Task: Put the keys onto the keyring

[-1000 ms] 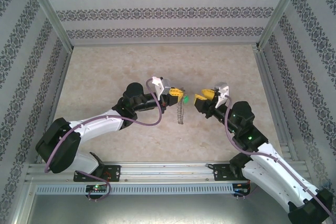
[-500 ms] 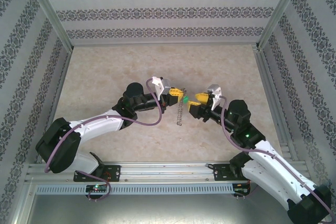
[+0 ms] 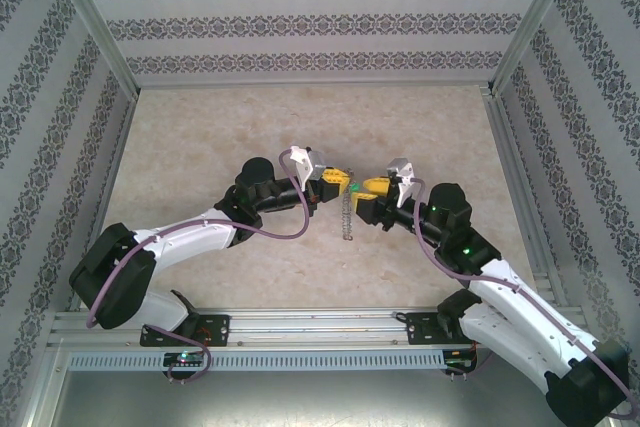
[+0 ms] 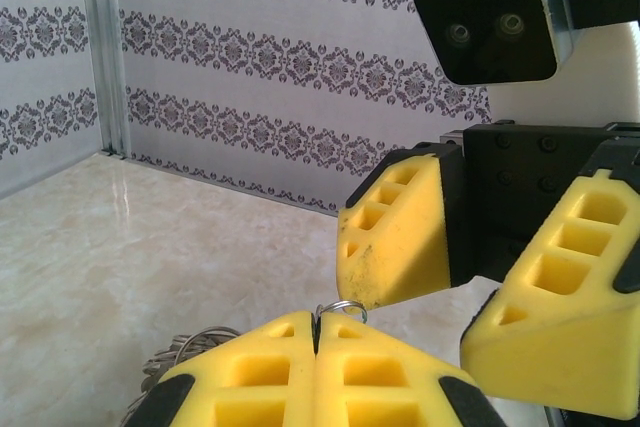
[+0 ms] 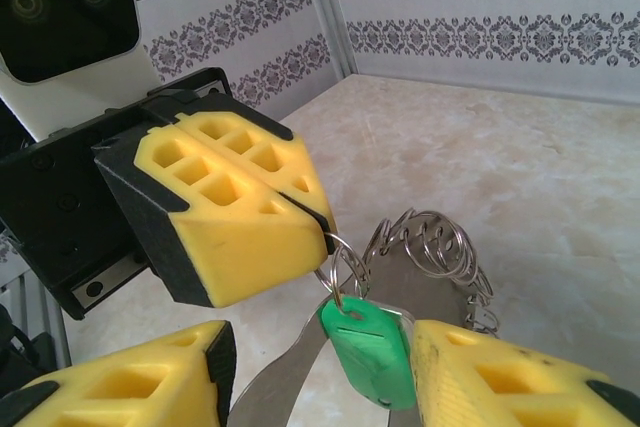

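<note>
Left jaws clenched on keyring (image 3: 346,217), its coils hanging above desk (image 3: 200,137) centre. Right jaws stood apart, gripping nothing, straddling green key (image 5: 365,347) hung from keyring.

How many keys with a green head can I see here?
1. The green key hangs from a small ring pinched in the shut left gripper, between the open fingers of the right gripper. Others may be hidden behind the fingers.
</note>
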Motion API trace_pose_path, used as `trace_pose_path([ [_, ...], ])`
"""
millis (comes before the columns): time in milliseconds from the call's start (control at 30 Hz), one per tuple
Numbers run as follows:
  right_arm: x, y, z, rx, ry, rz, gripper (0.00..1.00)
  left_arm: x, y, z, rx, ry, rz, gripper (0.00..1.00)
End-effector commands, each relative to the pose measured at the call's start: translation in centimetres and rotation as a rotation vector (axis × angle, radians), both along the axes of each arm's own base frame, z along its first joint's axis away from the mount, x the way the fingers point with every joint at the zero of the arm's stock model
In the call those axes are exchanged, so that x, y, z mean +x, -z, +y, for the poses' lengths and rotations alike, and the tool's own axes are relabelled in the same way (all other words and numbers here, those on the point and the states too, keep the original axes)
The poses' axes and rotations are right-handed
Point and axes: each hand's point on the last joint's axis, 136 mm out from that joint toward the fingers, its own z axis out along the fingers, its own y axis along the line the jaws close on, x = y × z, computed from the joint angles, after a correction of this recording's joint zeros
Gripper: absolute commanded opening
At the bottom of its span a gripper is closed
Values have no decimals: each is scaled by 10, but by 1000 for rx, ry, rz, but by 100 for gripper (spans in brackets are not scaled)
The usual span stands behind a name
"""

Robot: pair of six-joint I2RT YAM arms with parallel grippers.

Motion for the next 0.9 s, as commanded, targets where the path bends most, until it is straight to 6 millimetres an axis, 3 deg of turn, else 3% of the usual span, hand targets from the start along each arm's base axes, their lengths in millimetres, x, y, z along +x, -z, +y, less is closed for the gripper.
trace_pose_path([
  [0, 7, -24, -1, 24, 15, -67, 50, -8, -21, -4, -66, 29, -62, 0],
  [867, 29, -29, -3, 16, 79, -88, 35, -8, -16, -7, -75, 44, -48, 0],
])
